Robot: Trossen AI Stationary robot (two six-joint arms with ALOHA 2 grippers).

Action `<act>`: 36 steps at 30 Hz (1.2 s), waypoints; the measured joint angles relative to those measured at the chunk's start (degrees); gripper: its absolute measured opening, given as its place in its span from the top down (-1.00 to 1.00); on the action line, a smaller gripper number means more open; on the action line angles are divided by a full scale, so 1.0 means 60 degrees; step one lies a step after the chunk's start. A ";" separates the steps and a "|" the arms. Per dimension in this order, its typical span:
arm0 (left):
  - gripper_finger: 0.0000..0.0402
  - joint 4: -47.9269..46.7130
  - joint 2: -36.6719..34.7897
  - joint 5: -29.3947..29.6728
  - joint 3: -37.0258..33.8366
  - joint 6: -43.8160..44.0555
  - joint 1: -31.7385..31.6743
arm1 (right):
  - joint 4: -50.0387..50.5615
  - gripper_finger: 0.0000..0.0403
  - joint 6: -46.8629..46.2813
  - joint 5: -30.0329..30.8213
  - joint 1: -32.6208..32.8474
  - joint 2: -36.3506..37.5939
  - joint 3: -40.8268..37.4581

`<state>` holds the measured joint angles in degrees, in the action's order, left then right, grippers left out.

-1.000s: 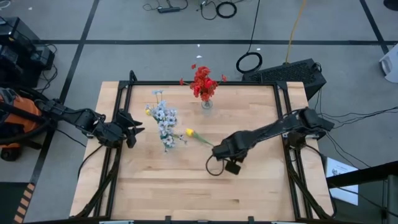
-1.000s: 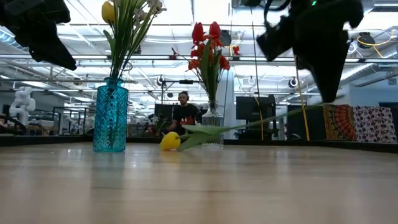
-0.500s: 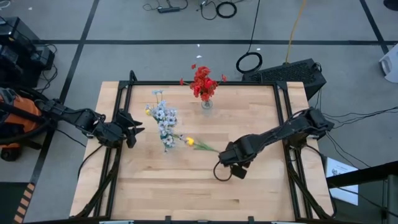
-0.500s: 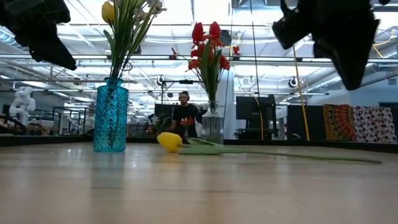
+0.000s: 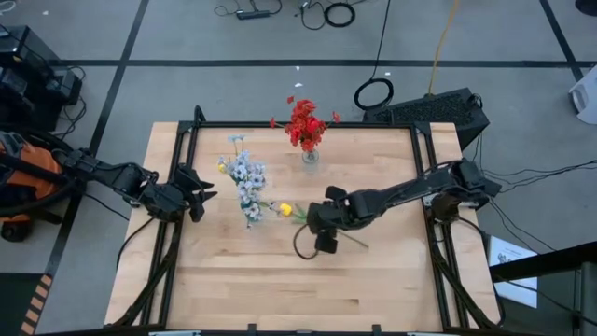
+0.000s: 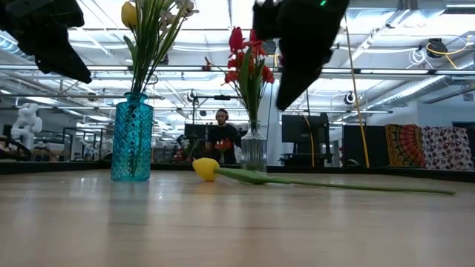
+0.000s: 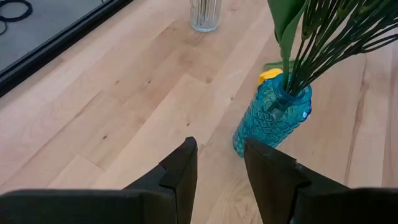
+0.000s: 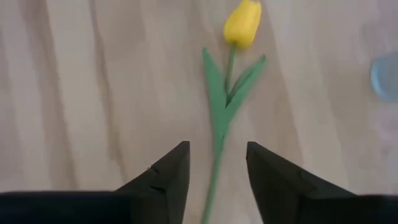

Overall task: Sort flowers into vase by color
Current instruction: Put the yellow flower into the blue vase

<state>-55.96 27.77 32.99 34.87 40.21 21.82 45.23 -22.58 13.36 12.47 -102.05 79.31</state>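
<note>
Since the earlier frame the right gripper (image 5: 324, 222) has been shifted left, over the stem. High view: yellow tulip (image 5: 285, 210) is lying flat at centre, apparently released. Right wrist view: jaws are parted, straddling the stem without contact. Left wrist view: left gripper (image 7: 219, 174) is parted, empty, beside the blue vase (image 7: 273, 118).

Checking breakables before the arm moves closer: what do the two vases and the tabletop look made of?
Blue faceted vase: translucent, glossy, likely glass or plastic. Clear ribbed vase: see-through, probably glass. Tabletop: pale wood planks, visible grain, matte finish.
</note>
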 joint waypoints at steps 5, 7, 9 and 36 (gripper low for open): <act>0.31 -0.0003 0.0001 -0.0004 0.0000 0.0003 0.0000 | -0.0337 0.10 0.0685 -0.1099 -0.0662 -0.0691 0.0000; 0.31 -0.0007 0.0003 -0.0007 0.0000 0.0001 0.0000 | -0.0333 0.05 0.0765 -0.1281 -0.0851 -0.1090 0.0000; 0.31 -0.0007 0.0000 -0.0007 0.0000 0.0002 0.0000 | -0.0265 0.01 0.0890 -0.1218 -0.0980 -0.1498 -0.0004; 0.31 -0.0013 0.0002 0.0011 0.0000 -0.0009 0.0000 | -0.0312 0.98 -0.0548 -0.2144 -0.0947 -0.2606 -0.0014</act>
<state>-56.04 27.78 33.06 34.87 40.15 21.82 43.36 -25.87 0.50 6.79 -117.69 79.22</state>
